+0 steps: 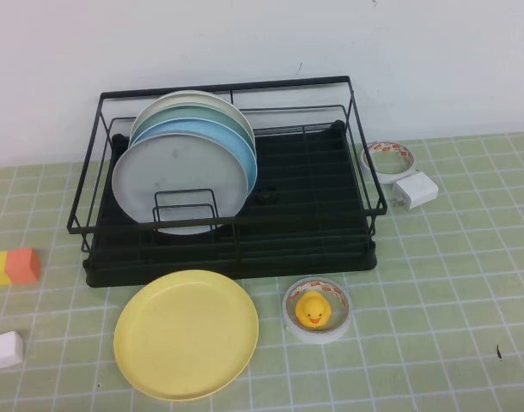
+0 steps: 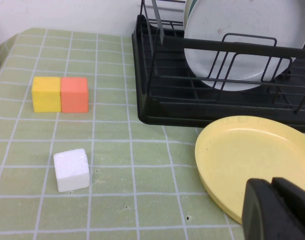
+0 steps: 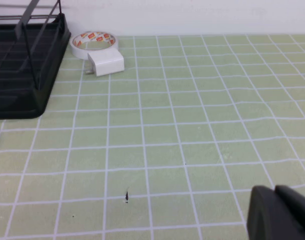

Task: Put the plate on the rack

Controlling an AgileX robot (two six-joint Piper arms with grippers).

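The pale-yellow plate (image 1: 186, 333) lies flat on the table, just in front of the black wire rack (image 1: 313, 206). It also shows in the left wrist view (image 2: 252, 155), with the rack (image 2: 157, 95) behind it. The rack holds several upright plates, a grey-white one (image 1: 172, 184) in front. My left gripper (image 2: 273, 185) is shut and empty, hovering high above the table, short of the plate. My right gripper (image 3: 275, 192) is shut and empty above bare table, right of the rack (image 3: 27, 65). Neither gripper shows in the high view.
A tape roll with a yellow rubber duck (image 1: 315, 309) sits right of the yellow plate. Another tape roll (image 1: 387, 158) and a white adapter (image 1: 415, 190) lie right of the rack. A yellow-and-orange block (image 1: 11, 266) and a white cube (image 1: 5, 349) lie at the left.
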